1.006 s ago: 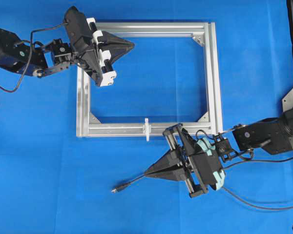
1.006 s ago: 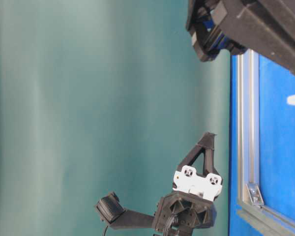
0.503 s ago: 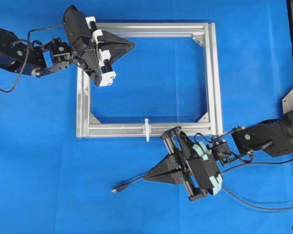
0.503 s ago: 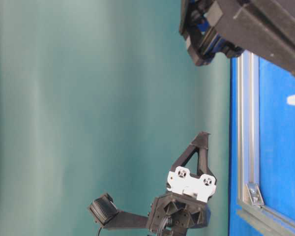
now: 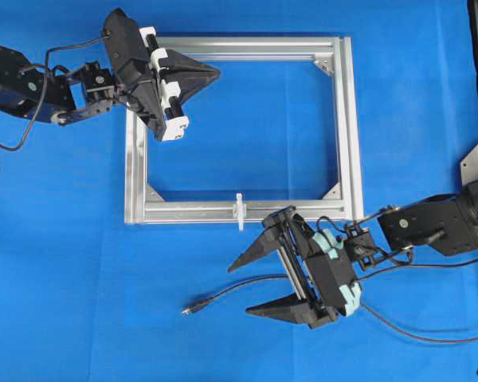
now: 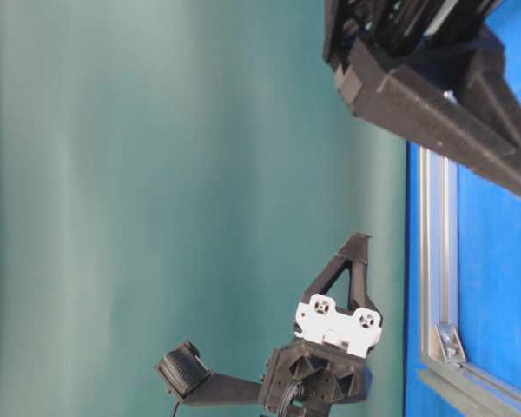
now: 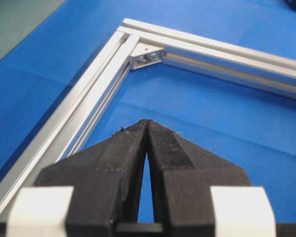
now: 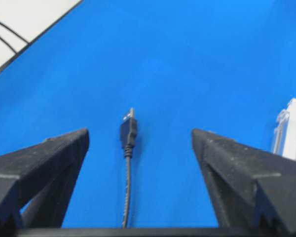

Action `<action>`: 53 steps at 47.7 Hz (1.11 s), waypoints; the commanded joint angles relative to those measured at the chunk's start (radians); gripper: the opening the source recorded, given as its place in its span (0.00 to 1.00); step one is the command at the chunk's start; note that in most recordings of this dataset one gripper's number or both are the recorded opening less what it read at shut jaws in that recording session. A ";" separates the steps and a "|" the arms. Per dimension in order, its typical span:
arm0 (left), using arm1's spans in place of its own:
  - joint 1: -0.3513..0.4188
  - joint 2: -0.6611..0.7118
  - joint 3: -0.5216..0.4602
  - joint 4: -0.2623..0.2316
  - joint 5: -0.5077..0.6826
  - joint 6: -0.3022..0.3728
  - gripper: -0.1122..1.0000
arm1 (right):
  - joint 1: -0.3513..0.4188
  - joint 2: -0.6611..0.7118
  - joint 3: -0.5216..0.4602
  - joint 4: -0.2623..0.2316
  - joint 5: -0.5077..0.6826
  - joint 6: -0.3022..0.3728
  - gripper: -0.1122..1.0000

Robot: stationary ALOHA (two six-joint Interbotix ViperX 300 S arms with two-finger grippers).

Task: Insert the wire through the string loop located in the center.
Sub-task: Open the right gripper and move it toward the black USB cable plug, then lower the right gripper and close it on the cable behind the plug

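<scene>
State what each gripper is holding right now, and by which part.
Nothing is held. The right gripper is open, with the wire lying loose on the table between its jaws. The left gripper is shut on nothing.

A bright blue textured cloth covers the whole bench. Behind it stands a plain teal-green wall, evenly lit without strong shadows.

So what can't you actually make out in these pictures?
- Wire: overhead, its far end runs under the right claw; the right wrist view cuts it at the bottom edge.
- String loop: overhead, too small to show its opening; in the right wrist view only a blurred white bit at the edge.
</scene>
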 commanded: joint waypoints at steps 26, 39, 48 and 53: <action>0.002 -0.026 -0.011 0.003 -0.005 0.002 0.10 | 0.003 0.175 -0.112 0.003 -0.003 0.080 0.84; 0.002 -0.026 -0.011 0.003 -0.003 0.002 0.10 | 0.003 0.255 -0.150 0.041 -0.003 0.095 0.84; 0.002 -0.026 -0.009 0.003 -0.003 0.002 0.10 | 0.000 0.256 -0.149 0.043 -0.008 0.095 0.84; 0.000 -0.026 -0.009 0.003 -0.003 0.002 0.10 | -0.002 0.255 -0.149 0.044 -0.008 0.095 0.82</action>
